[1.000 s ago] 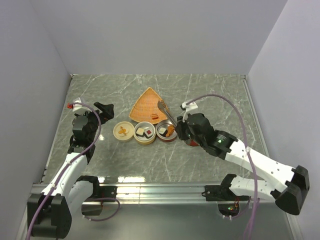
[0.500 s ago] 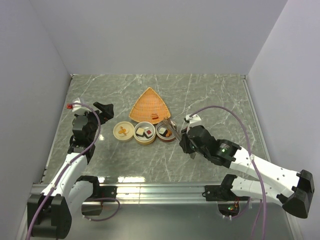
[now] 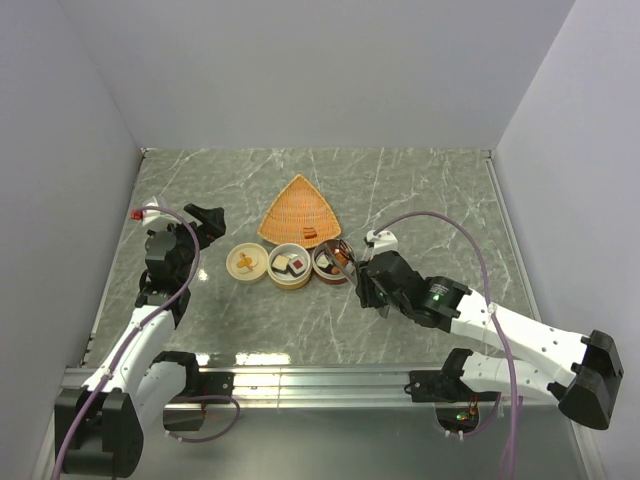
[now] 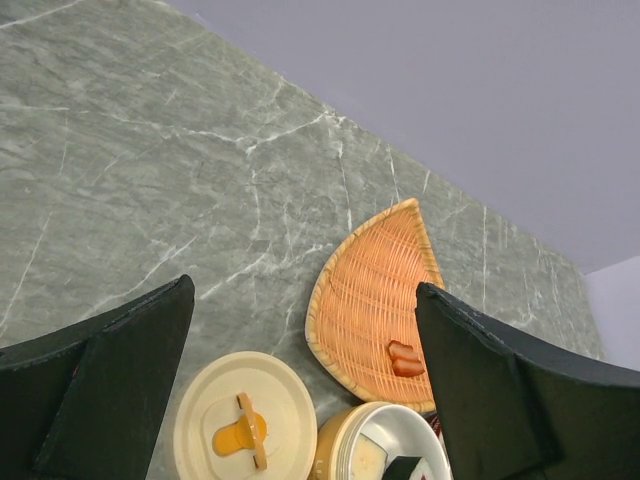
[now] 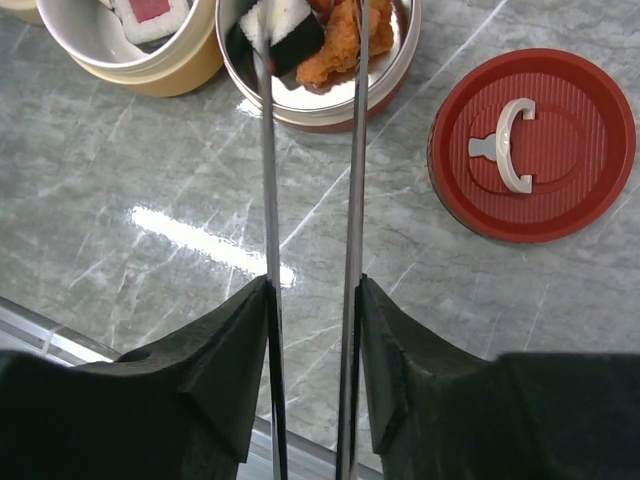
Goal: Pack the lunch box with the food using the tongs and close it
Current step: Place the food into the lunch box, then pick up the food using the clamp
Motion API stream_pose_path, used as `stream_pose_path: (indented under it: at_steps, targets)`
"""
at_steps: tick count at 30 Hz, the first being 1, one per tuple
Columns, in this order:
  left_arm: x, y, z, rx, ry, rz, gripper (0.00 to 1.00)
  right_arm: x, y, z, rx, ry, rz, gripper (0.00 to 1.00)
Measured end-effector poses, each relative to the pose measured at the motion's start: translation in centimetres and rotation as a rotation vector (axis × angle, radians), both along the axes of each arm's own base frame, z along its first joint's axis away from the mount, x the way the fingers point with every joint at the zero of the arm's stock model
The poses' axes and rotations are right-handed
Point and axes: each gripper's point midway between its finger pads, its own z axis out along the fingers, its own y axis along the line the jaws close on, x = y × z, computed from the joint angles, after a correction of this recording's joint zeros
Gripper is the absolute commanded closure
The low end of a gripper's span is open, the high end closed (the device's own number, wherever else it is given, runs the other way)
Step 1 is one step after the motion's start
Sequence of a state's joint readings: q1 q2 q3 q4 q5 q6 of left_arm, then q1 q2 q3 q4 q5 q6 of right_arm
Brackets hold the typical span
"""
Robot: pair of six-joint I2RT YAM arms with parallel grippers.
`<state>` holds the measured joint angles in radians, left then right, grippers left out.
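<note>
Clamping the tongs (image 5: 266, 180) between its two fingers, your right gripper (image 5: 312, 300) is pressing on both thin metal arms, which are running side by side, a little apart, away from the wrist. The arms are reaching over the near rim of the red-walled container (image 5: 310, 112), and the left one is crossing in front of a black-and-white roll (image 5: 290, 22) inside it. You cannot tell whether that roll is pinched, because the tips are cut off at the top of the wrist view. An orange fried piece (image 5: 335, 45) is sitting beside the roll in the same container. Just to its left, the cream container (image 5: 160, 72) is holding a pink-centred roll (image 5: 150, 10).

The red lid (image 5: 560, 170) is lying flat on the marble table (image 5: 150, 200) to the right of the tongs, with its white handle (image 5: 508, 130) facing up, apart from the container.

Your left gripper (image 4: 305, 290) is hanging above the table with its fingers spread wide and nothing between them. Below it, the cream lid (image 4: 285, 400) with its orange handle (image 4: 240, 440) is resting just beside the woven basket (image 4: 365, 290). One red-and-orange piece (image 4: 403, 357) is lying in that basket, near its lower edge.
</note>
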<state>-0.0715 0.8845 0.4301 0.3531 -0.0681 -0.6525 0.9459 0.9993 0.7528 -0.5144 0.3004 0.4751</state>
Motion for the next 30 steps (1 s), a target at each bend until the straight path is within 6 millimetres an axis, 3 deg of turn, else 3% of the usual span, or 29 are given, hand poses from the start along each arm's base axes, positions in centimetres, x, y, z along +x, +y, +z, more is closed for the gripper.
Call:
stream_pose_path:
  at_steps: [11, 15, 20, 22, 25, 30]
  targets:
    - [0.0, 0.0, -0.2, 0.001, 0.008, -0.001, 0.00, 0.2, -0.1, 0.3, -0.001, -0.011, -0.005, 0.49]
    - [0.1, 0.0, -0.5, 0.002, 0.016, -0.001, 0.01, 1.0, 0.6, 1.8, -0.005, -0.045, 0.013, 0.49]
    - [0.3, 0.0, -1.4, 0.004, 0.043, -0.001, 0.01, 4.8, 3.3, 5.1, 0.015, -0.111, 0.035, 0.49]
    - [0.4, 0.0, -1.7, 0.005, 0.053, -0.001, 0.00, 6.8, 3.9, 5.3, 0.010, -0.117, 0.027, 0.49]
    - [0.5, 0.0, -1.8, 0.005, 0.058, -0.001, 0.00, 9.2, 4.8, 4.4, -0.016, -0.098, 0.038, 0.49]
    - [0.6, 0.0, -1.7, 0.006, 0.057, -0.001, 0.01, 10.9, 5.9, 1.6, -0.071, -0.029, 0.079, 0.50]
